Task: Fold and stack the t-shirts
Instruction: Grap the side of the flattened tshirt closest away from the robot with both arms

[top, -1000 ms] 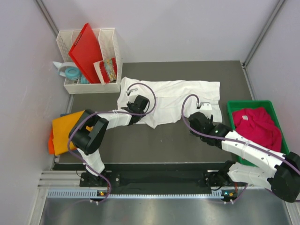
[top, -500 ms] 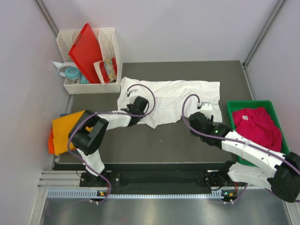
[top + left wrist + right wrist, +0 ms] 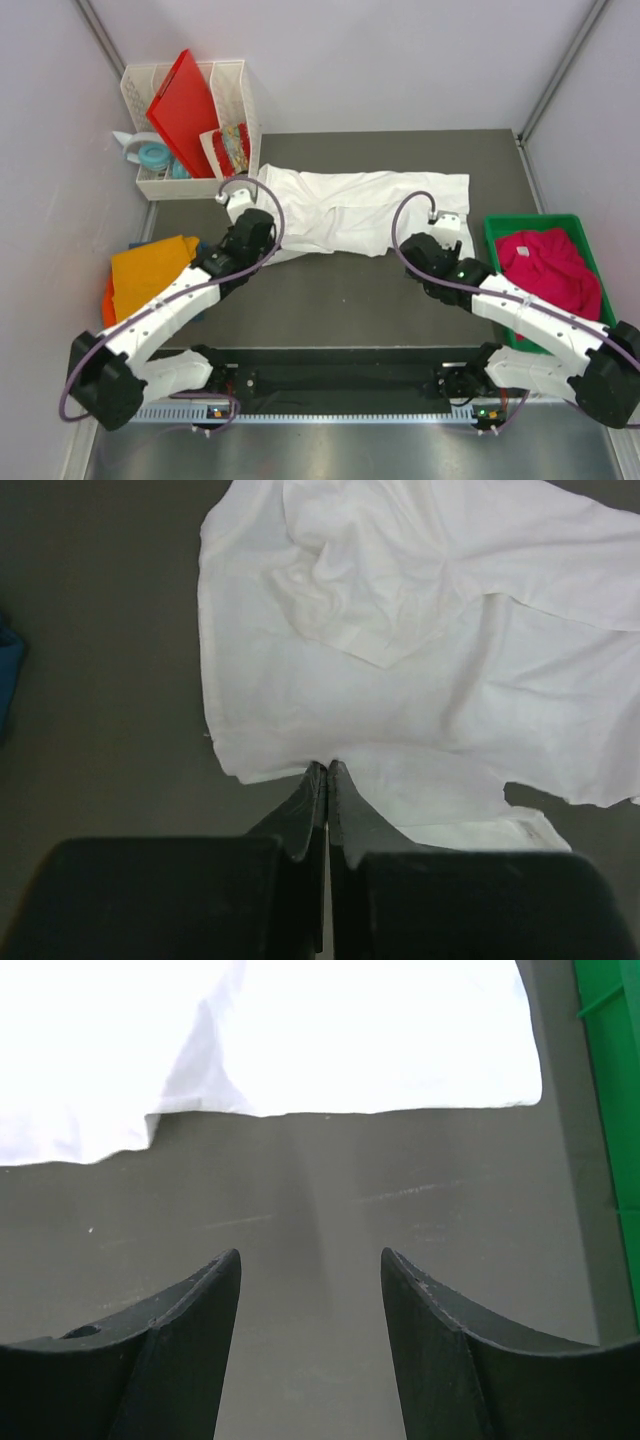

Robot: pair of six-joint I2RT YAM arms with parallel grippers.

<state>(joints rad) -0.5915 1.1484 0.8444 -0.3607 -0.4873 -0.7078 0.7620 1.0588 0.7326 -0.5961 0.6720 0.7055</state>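
L jaws pinch white tee [image 3: 400,680] hem; R jaws apart.

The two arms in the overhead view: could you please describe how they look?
Both the left arm and right arm have white shells, black joints and a looping purple cable. The left pincer and right pincer are black with tapered fingers.

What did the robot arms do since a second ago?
The left gripper shut on the near edge of the white t-shirt and swung left, pulling the hanging flap along. The right gripper stayed open near the shirt's right end. The pink t-shirt in the green bin and the orange t-shirt stayed put.
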